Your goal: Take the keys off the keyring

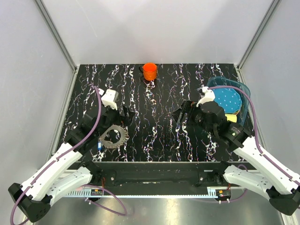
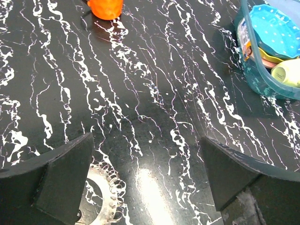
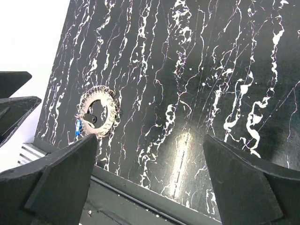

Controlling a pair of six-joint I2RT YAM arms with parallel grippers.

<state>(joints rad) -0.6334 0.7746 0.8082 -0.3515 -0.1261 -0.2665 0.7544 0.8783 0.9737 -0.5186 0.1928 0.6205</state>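
The keyring lies flat on the black marbled table (image 1: 154, 140) at the near left, a beige wheel edged with wire coils, with a small blue piece (image 1: 100, 145) at its left. The keyring (image 3: 89, 104) is the whole wheel. My left gripper (image 1: 126, 115) is open and empty, just beyond the wheel; in the left wrist view the keyring sits by the left finger (image 2: 61, 183). My right gripper (image 1: 180, 116) is open and empty, at mid-table, well right of the keyring (image 3: 110, 119).
An orange cup (image 1: 150, 71) stands at the back centre and shows in the left wrist view (image 2: 105, 7). A clear blue tub (image 1: 243, 96) at the right holds a blue dotted disc (image 1: 228, 99) and other items. The table's front edge (image 3: 140, 197) is near.
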